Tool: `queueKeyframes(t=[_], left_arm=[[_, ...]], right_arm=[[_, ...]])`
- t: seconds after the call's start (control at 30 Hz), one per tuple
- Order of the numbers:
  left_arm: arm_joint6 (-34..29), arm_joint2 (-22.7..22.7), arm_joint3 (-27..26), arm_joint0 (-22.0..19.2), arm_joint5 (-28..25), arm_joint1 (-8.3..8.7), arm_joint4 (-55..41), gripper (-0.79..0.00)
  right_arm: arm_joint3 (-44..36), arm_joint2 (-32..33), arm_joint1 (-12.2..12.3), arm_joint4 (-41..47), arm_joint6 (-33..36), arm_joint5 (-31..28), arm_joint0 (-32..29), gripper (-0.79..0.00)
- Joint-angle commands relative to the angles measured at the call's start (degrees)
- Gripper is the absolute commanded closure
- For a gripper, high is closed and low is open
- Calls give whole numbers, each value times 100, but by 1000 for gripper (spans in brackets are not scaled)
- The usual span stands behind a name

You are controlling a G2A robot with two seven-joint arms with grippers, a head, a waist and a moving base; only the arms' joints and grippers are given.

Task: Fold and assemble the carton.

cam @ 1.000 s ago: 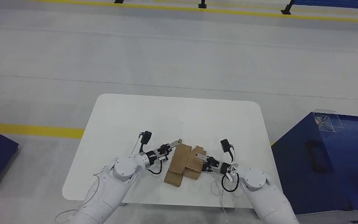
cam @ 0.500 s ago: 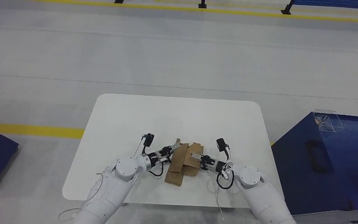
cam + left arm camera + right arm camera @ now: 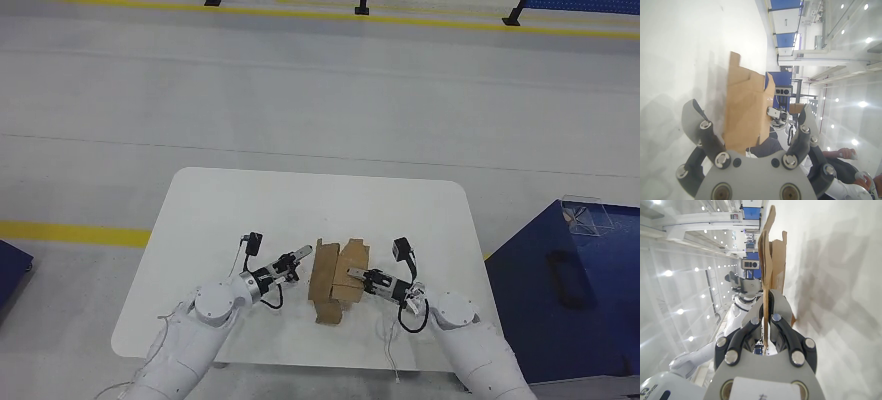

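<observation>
The brown cardboard carton [image 3: 333,282] rests near the front of the white table [image 3: 240,210], partly lifted, with one panel raised on edge. My right gripper [image 3: 357,275] is shut on that raised panel from the carton's right side. In the right wrist view the cardboard [image 3: 772,262] runs straight between the shut fingers [image 3: 780,302] of my right gripper [image 3: 767,294]. My left gripper [image 3: 300,255] is open just left of the carton, a small gap away. In the left wrist view my left gripper [image 3: 751,115] faces the carton [image 3: 745,106] with its fingers [image 3: 694,113] spread wide and nothing between them.
A dark blue cabinet [image 3: 570,290] stands on the floor to the right of the table. The back half of the table and its left side are bare white surface. The carton lies close to the table's front edge [image 3: 300,365].
My left gripper stayed open and rose slightly. The right gripper closed and turned the carton's panel up, shifting the carton slightly right.
</observation>
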Motion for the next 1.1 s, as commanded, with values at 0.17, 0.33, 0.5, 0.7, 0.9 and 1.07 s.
queueKeyframes(t=[0.17,0.33,0.5,0.7,0.9,1.07], left_arm=[[304,-603,-360,503,614,119,-657,-785],[353,-364,-362,522,800,36,-740,-785],[617,-105,-256,427,768,-81,-806,-785],[617,-105,-256,427,768,-81,-806,-785],[617,-105,-256,427,768,-81,-806,-785],[617,-105,-256,427,768,-81,-806,-785]], right_arm=[[-2724,1200,329,701,832,390,-922,0],[-4565,1684,427,971,876,896,-1339,0],[-5485,1817,458,1168,901,1119,-1345,0],[-5485,1817,458,1168,901,1119,-1345,0],[-5485,1817,458,1168,901,1119,-1345,0],[-5485,1817,458,1168,901,1119,-1345,0]])
